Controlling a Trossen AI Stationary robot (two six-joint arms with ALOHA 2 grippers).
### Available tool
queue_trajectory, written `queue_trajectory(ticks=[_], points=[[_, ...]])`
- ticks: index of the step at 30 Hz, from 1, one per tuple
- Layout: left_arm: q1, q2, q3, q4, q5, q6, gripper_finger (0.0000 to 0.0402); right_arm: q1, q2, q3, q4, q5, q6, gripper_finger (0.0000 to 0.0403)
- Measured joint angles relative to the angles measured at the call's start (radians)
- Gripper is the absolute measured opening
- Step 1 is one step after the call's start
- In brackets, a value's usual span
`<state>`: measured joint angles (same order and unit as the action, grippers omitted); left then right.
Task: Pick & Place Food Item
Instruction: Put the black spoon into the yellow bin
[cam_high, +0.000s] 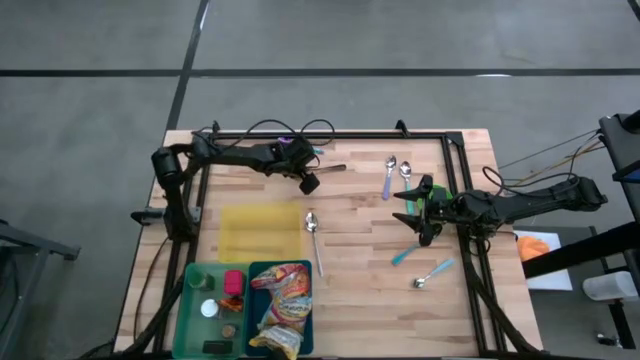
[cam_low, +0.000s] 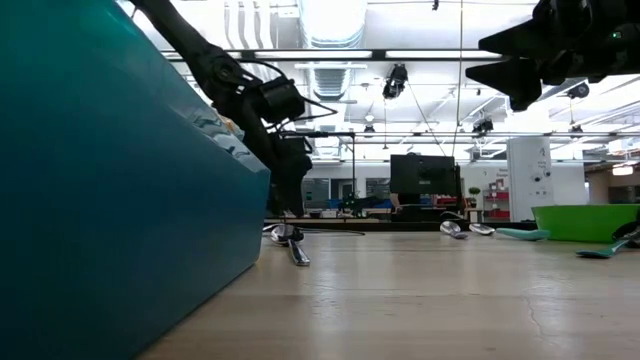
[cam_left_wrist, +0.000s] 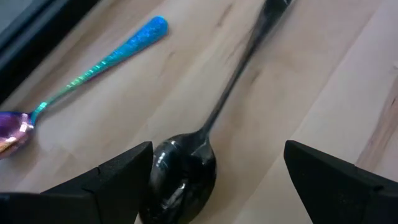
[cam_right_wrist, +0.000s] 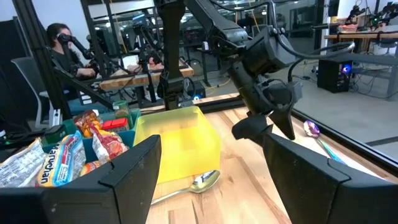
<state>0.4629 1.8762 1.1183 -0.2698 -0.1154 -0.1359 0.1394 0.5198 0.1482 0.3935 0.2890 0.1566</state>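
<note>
The left pincer (cam_left_wrist: 217, 180) hangs wide open over the dark spoon (cam_left_wrist: 186, 174); its handle runs straight ahead from the bowl. The right pincer (cam_high: 420, 212), only partly open, waits well apart.

Snack bags (cam_high: 282, 305) in bin (cam_high: 254, 272), beside tray (cam_high: 258, 232).

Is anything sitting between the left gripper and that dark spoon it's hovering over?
Nothing visible. The left gripper is open right above the dark spoon, whose bowl lies between the fingers on bare wood. The rainbow-handled spoon lies off to one side, clear of it.
</note>
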Motion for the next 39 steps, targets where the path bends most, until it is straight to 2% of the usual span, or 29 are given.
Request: queue_trajectory(ticks=[5,12,29,36,39], points=[[-0.019,0.017,0.000,0.028,-0.023,-0.027,0.0365,0.000,0.000,0.000,0.000,0.000,0.000,0.0281],[-0.022,0.019,0.002,-0.020,-0.105,-0.232,0.0365,0.000,0.000,0.000,0.000,0.000,0.000,0.0281],[-0.027,0.017,0.002,-0.028,0.117,-0.176,0.0365,0.000,0.000,0.000,0.000,0.000,0.000,0.0281],[-0.061,0.016,0.003,-0.029,0.221,-0.247,0.0365,0.000,0.000,0.000,0.000,0.000,0.000,0.0281],[-0.083,0.015,0.004,-0.041,0.234,-0.266,0.0365,0.000,0.000,0.000,0.000,0.000,0.000,0.0281]])
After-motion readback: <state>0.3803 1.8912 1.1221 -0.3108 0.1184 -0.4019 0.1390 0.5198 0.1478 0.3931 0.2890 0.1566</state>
